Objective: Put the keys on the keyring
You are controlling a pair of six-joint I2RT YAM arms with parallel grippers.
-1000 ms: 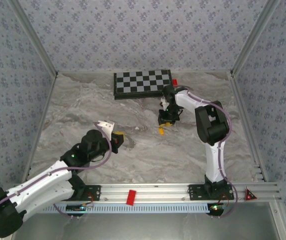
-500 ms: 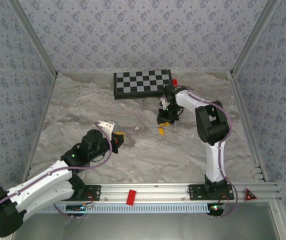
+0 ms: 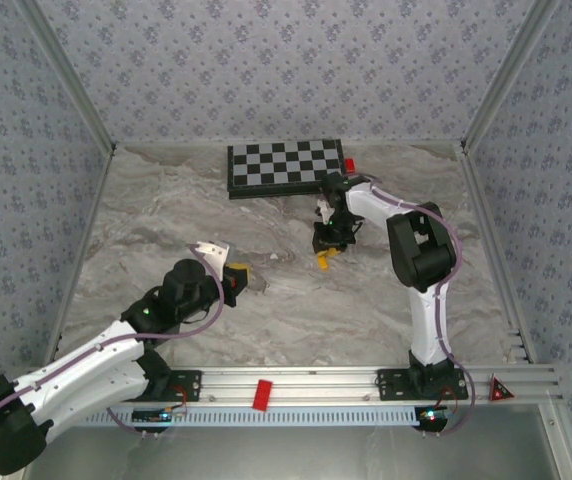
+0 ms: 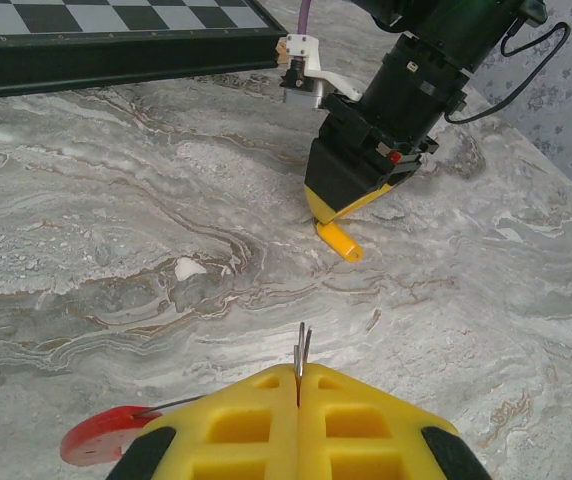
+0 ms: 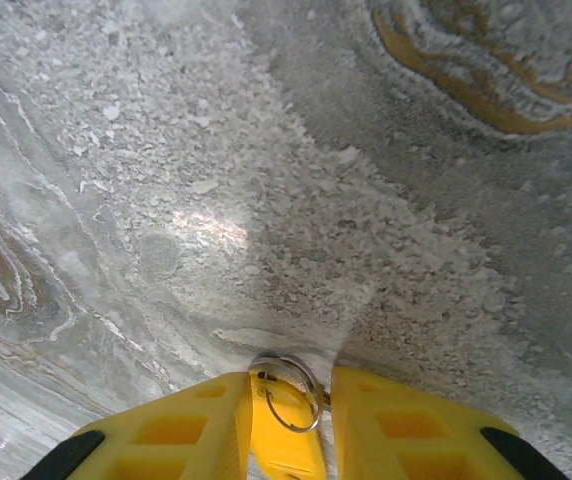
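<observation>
Edging a touch toward 11 o'clock, the right gripper (image 3: 327, 243) pinches the small yellow plastic key (image 4: 339, 240) low over the marble table (image 3: 166, 220), at 3 o'clock from the left gripper (image 4: 298, 390), whose pincer is pressed together on the thin grey wire keyring (image 4: 301, 352): well apart, so threading is not yet begun.

Both arms have white links (image 3: 96, 365), black joints (image 3: 421, 250), lilac cables (image 3: 449, 228) and yellow tool fingers (image 4: 256, 405).

Lighting: bright, even, diffuse, from overhead. Shadows: faint, soft-edged on the table (image 3: 166, 230). Glare: one pale patch on the marble, right wrist view. Focus: overhead view sharp; right hand (image 5: 291, 385) at near edge slightly blurred. Distortion: mild wide-angle bowing, wrist views.
</observation>
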